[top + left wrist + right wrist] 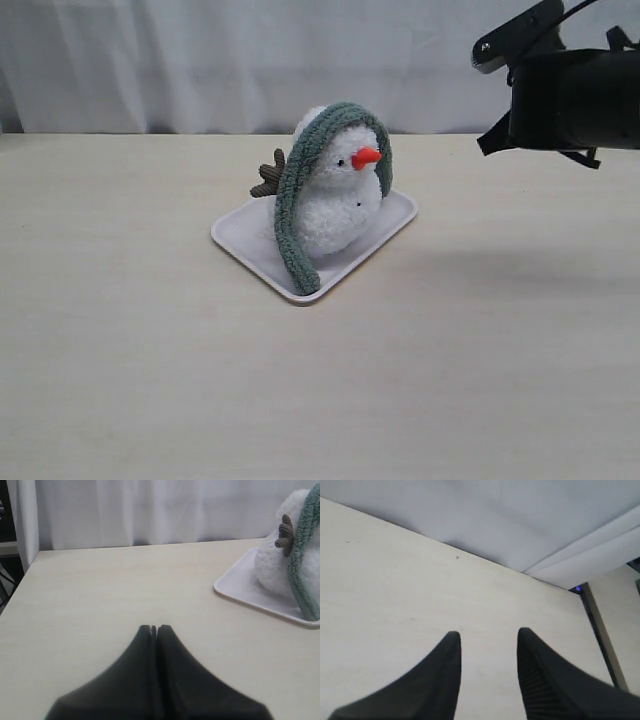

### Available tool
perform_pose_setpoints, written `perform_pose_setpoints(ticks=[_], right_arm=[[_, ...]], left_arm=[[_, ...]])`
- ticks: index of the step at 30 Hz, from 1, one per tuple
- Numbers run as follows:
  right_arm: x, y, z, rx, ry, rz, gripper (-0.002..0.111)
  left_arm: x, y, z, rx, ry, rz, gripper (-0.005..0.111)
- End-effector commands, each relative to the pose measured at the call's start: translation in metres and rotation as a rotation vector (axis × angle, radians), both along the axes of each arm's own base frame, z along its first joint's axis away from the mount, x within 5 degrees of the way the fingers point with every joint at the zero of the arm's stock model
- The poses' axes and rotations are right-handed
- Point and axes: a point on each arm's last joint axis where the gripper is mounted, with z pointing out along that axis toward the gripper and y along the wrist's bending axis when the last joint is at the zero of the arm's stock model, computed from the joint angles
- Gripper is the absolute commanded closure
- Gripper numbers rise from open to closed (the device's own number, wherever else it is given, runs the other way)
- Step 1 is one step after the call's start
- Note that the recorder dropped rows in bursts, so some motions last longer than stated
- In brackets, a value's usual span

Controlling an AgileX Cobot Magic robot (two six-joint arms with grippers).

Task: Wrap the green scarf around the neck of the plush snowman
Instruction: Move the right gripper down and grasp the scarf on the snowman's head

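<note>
1. Left gripper (154,628): black tapered fingers pressed together with nothing between them, raised well over the pale wood-grain table (100,590). It does not appear in the exterior view.
2. Right gripper (487,636): black ribbed fingers parted and empty. Its arm (570,100) hangs raised at the far right, and its wrist view shows no tray.
3. Plush snowman (340,205): a fluffy white two-ball toy with its orange nose (366,157) pointing right and a brown twig arm (270,175) on the left. It stands on a smooth white rectangular tray (245,235) at mid-table.
4. Green scarf (290,215): a fuzzy grey-green knitted strip arched over the top of the head, above the snowman's neck (335,182) rather than around it. The long tail drops down the left side to the tray's near edge; the short end stops beside the nose.
5. Key relation: the scarf's long axis runs up and over, left to right. The long tail faces the left gripper, which therefore seems better placed to take it. The right gripper is well apart, above and to the right.
</note>
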Motion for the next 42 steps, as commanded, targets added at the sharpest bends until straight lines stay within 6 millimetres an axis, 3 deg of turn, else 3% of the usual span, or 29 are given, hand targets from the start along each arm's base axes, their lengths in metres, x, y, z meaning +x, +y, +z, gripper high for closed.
perform_pose_setpoints(ticks=[1, 4, 7, 11, 13, 14, 17, 19, 22, 25, 27, 30, 34, 38, 42], right_arm=[[-0.003, 0.014, -0.011, 0.185, -0.011, 0.14, 0.073], [-0.005, 0.03, -0.018, 0.427, -0.007, 0.311, 0.073], [-0.003, 0.032, -0.017, 0.72, -0.011, 0.427, 0.073], [0.002, 0.011, -0.014, 0.931, -0.024, 0.387, 0.073], [0.004, 0.003, -0.007, 1.033, 0.069, 0.415, 0.073], [0.008, -0.001, 0.002, 1.066, 0.206, 0.446, 0.073], [0.016, -0.011, 0.02, 0.94, 0.448, 0.432, 0.073], [0.017, -0.012, 0.028, 0.806, 0.477, 0.453, 0.073], [0.018, -0.006, 0.034, 0.761, 0.438, 0.515, 0.071], [0.013, 0.014, 0.034, 0.685, 0.477, 0.655, 0.063], [0.012, 0.035, 0.036, 0.647, 0.454, 0.716, 0.048], [0.01, 0.068, 0.039, 0.551, 0.386, 0.806, 0.05], [-0.006, 0.118, 0.04, -0.065, 0.371, 1.15, 0.055], [-0.003, 0.135, 0.051, -0.274, 0.206, 1.194, 0.055], [0.003, 0.138, 0.031, -0.388, 0.272, 1.265, 0.055]], left_arm=[[0.0, 0.0, 0.0, -0.005, -0.009, -0.001, 0.107], [0.0, 0.0, 0.0, -0.005, -0.009, -0.001, 0.107], [0.0, 0.0, 0.0, -0.005, -0.009, -0.001, 0.107], [0.0, 0.0, 0.0, -0.005, -0.009, -0.001, 0.107], [0.0, 0.0, 0.0, -0.005, -0.009, -0.001, 0.107], [0.0, 0.0, 0.0, -0.005, -0.009, -0.001, 0.107], [0.0, 0.0, 0.0, -0.005, -0.009, -0.001, 0.107], [0.0, 0.0, 0.0, -0.005, -0.009, -0.001, 0.107], [0.0, 0.0, 0.0, -0.005, -0.009, -0.001, 0.107], [0.0, 0.0, 0.0, -0.006, -0.011, -0.002, 0.107], [0.0, 0.0, 0.0, -0.006, -0.011, -0.002, 0.107], [0.0, 0.0, 0.0, -0.006, -0.011, -0.002, 0.107], [0.0, 0.0, 0.0, -0.006, -0.013, -0.002, 0.107], [0.0, 0.0, 0.0, -0.006, -0.013, -0.002, 0.107], [0.0, 0.0, 0.0, -0.006, -0.013, -0.002, 0.107]])
